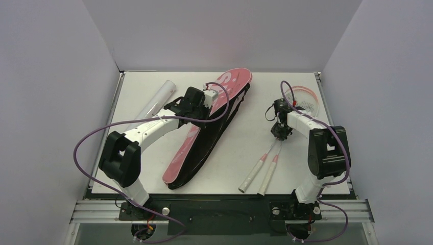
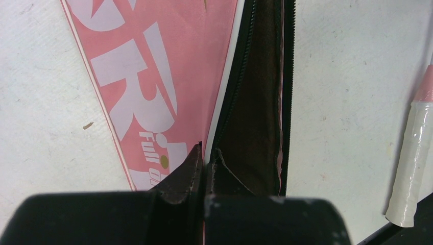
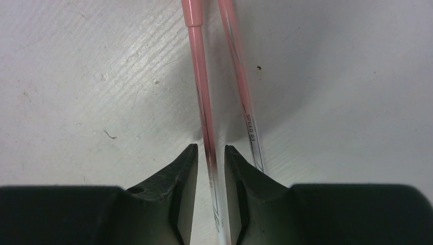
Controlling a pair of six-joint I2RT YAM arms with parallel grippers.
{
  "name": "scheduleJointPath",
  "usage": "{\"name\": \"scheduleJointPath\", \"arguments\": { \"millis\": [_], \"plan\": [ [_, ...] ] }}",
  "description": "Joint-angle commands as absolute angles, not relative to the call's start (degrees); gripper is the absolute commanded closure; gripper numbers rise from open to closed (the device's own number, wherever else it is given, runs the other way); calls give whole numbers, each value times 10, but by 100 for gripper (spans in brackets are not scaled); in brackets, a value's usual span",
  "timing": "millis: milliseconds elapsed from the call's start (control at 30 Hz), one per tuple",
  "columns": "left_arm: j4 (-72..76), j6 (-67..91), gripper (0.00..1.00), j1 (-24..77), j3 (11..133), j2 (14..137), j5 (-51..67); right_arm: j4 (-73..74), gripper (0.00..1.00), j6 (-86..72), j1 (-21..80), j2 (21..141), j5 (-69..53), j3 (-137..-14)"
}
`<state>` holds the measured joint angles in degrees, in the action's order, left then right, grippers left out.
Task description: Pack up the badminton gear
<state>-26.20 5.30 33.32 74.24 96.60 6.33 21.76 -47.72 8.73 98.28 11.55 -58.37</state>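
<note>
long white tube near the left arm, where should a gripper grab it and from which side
Take the long white cylindrical tube at mid-length, from straight above, jaws spanning its narrow width. It lies flat and diagonal on the white table, round and smooth, so a sideways push would likely roll it.

Two rackets [image 1: 254, 173] (lying side by side), one pink cover [image 1: 236, 80], one white tube [image 1: 158, 99].
</note>
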Motion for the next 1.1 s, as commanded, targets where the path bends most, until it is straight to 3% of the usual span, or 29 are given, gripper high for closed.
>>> {"name": "scheduleJointPath", "arguments": {
  "millis": [0,167,267,667,900,1067],
  "plan": [
    [-246,56,100,330,773,967,78,217,80,-475,93,995,118,-584],
    [-245,60,100,329,775,972,86,211,88,-471,98,1010,118,-583],
    [-244,64,100,326,777,978,98,208,99,-468,106,1010,117,-584],
    [-226,80,100,298,817,1043,115,312,100,-404,203,843,141,-604],
    [-219,91,100,281,866,1097,120,444,100,-384,274,753,30,-599],
    [-217,96,100,280,901,1127,119,534,100,-380,396,721,9,-620]
  ]
}}
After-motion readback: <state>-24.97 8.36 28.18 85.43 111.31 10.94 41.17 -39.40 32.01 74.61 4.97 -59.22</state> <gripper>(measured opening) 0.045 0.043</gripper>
